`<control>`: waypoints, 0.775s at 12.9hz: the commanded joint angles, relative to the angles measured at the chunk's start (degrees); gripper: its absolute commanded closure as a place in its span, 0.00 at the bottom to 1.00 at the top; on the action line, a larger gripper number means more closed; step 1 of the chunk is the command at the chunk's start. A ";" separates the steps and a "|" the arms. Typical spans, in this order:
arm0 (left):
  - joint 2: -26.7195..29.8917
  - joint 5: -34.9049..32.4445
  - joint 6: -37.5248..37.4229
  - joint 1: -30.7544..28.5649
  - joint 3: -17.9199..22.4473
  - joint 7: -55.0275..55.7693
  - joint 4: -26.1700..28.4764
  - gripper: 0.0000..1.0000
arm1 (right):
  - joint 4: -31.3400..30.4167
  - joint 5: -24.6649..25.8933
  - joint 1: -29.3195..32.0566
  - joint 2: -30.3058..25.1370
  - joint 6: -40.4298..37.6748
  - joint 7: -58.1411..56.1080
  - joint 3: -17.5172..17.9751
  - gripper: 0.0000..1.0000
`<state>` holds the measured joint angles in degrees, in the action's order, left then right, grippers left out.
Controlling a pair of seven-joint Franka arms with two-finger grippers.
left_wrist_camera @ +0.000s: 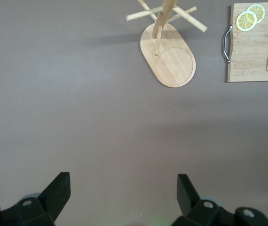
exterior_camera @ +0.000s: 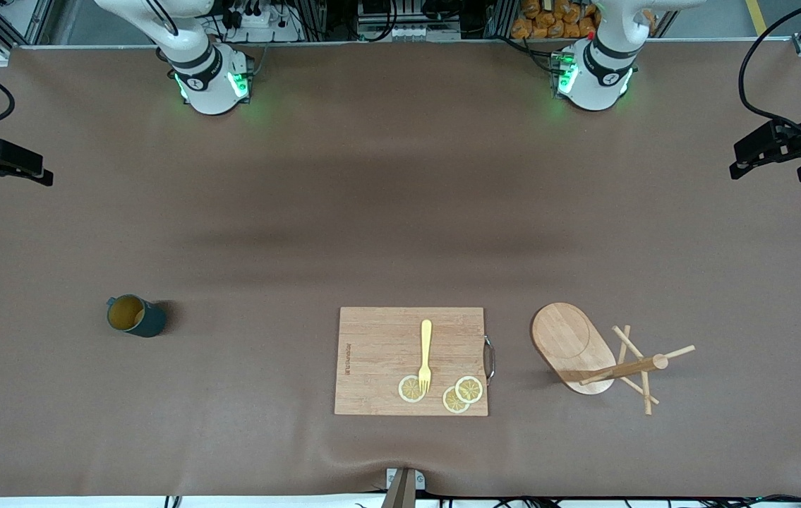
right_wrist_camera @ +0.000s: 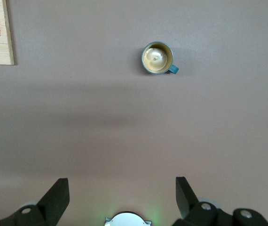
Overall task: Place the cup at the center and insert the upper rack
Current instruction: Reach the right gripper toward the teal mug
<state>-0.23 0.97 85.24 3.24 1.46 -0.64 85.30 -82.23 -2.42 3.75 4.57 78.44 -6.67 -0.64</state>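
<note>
The cup (exterior_camera: 135,316), dark teal with a tan inside, stands upright toward the right arm's end of the table; it also shows in the right wrist view (right_wrist_camera: 157,58). The wooden mug tree (exterior_camera: 569,342) stands on its oval base toward the left arm's end, with thin upper rack pegs (exterior_camera: 643,367) crossing near its top; it also shows in the left wrist view (left_wrist_camera: 169,59). My left gripper (left_wrist_camera: 123,188) is open and empty, high over bare table at the left arm's end (exterior_camera: 737,159). My right gripper (right_wrist_camera: 122,190) is open and empty, high at the right arm's end (exterior_camera: 46,169).
A rectangular wooden cutting board (exterior_camera: 372,353) with a metal handle lies between the cup and the mug tree. A yellow fork (exterior_camera: 425,353) and three lemon slices (exterior_camera: 469,389) lie on it. The right arm's base (right_wrist_camera: 127,219) shows at the table's edge.
</note>
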 commanded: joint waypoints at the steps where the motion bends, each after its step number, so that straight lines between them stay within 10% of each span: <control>1: -0.12 -0.71 -1.22 0.01 -0.32 0.20 -1.27 0.00 | -0.47 0.83 -0.32 -1.05 0.48 1.13 -0.24 0.00; 10: -0.47 -0.62 -1.13 -0.08 -0.32 0.29 -1.36 0.00 | -1.96 0.92 0.03 2.62 8.02 1.13 -0.42 0.00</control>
<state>-0.23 0.97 85.24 3.21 1.37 -0.64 85.18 -82.90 -2.19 3.77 5.12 82.99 -6.28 -1.15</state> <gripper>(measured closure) 0.000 0.000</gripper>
